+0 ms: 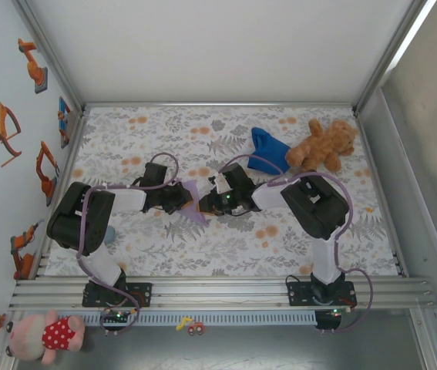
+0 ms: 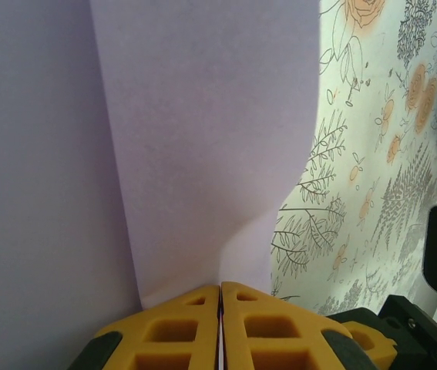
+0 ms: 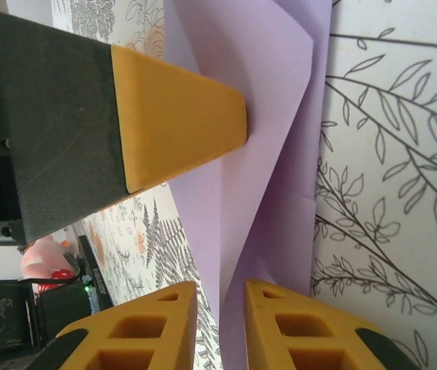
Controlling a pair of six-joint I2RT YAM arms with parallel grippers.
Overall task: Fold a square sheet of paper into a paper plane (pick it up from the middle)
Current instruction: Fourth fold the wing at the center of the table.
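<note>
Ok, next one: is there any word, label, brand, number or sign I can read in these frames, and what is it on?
None: no text can be read in any view.
The wall stickers are pictures of orange robot arms, without words.
The paper is blank.
The yellow and red mark at the near edge is too small to tell whether it bears writing.

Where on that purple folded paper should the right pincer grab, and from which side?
Probably the layered edge nearest it. The paper is too thin to take from above, but that edge sits in the gap of the right pincer, one finger on each face. Come in edge-on from the right, opposite the left pincer, which pinches the far side shut.
</note>
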